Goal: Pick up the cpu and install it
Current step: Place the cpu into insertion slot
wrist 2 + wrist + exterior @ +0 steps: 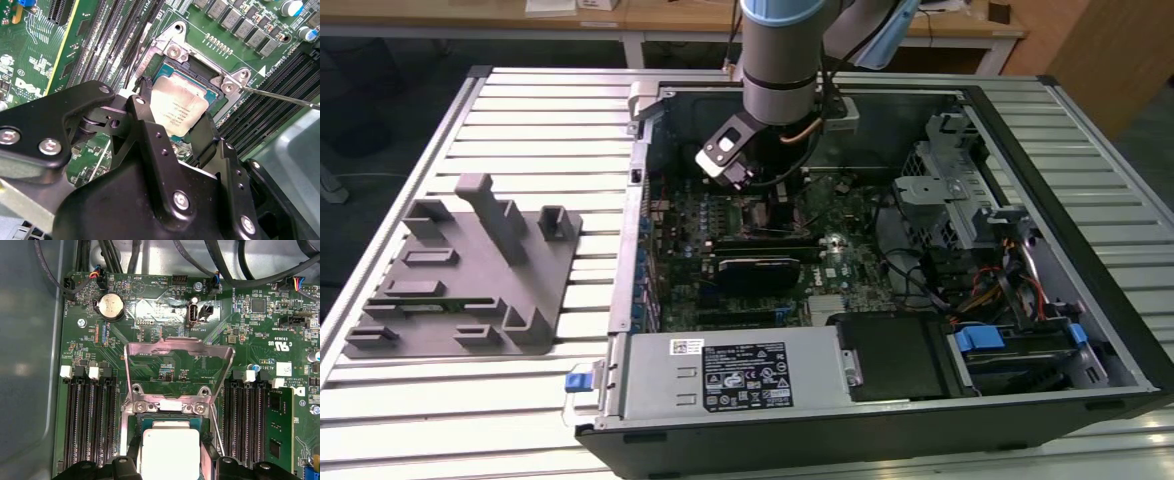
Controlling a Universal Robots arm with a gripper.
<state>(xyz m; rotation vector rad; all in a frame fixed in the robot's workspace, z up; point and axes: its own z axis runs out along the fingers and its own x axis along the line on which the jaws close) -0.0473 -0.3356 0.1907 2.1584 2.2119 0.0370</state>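
The slatted counter (520, 110) carries an open computer case (854, 450). On the exterior view's left, well apart from the case, you see a grey fixture (467, 270).

The arm (781, 50) reaches down into the case over the green motherboard (841, 260).

In the first wrist view, note the metal load plate (177, 367) swung open and standing clear of the socket (129, 426). Rows of black memory slots (87, 425) run on both sides of the socket.

The pincer (175, 112) sits directly over the socket. Its two black fingers (205, 135) press against opposite edges of the cpu (177, 107), so read the pincer as closed on the cpu.

The cpu lies silver face up within the socket frame, level with the board as far as you can see in both wrist views. You cannot tell whether it is fully seated.
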